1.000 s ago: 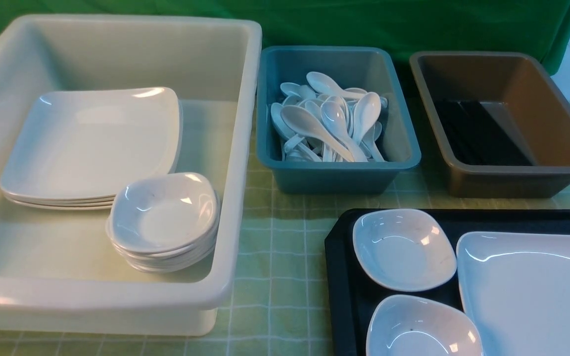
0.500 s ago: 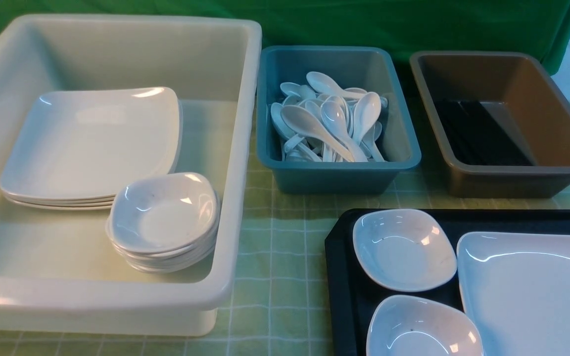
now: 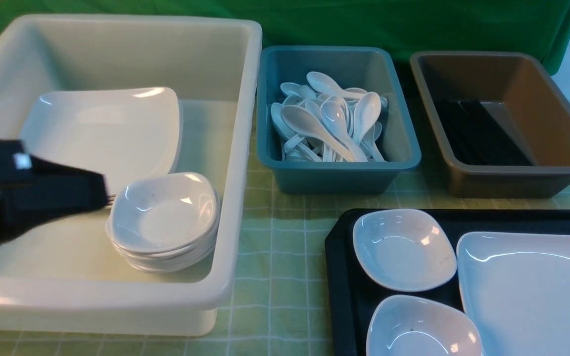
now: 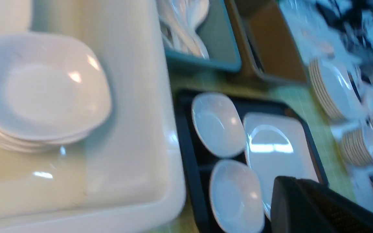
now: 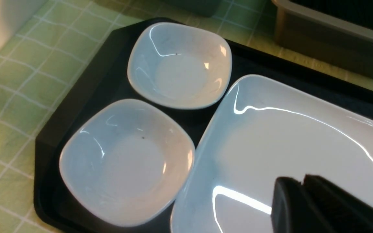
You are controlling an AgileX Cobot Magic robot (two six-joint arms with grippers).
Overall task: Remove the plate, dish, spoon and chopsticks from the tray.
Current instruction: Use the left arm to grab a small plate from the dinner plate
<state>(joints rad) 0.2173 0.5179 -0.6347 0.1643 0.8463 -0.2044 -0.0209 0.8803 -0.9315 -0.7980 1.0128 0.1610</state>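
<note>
Over the tray point(image 5: 86, 87), closed, empty right fingers point(image 5: 290, 204) hover above the plate point(image 5: 287, 136); left fingers point(image 3: 72, 193), likewise closed, hang well apart over the tub point(image 3: 240, 148).

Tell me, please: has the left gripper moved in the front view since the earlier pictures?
Yes. The left gripper has come in from the left edge, rightward over the white tub, toward the stack of small dishes.

Bright, even overhead light draws white glare streaks across the plate point(image 5: 303, 136) and the two small dishes point(image 5: 180, 64); shadows are soft. The left wrist view is smeared by motion blur, and the left gripper point(image 3: 98, 192) looks blurred in the front view.
</note>
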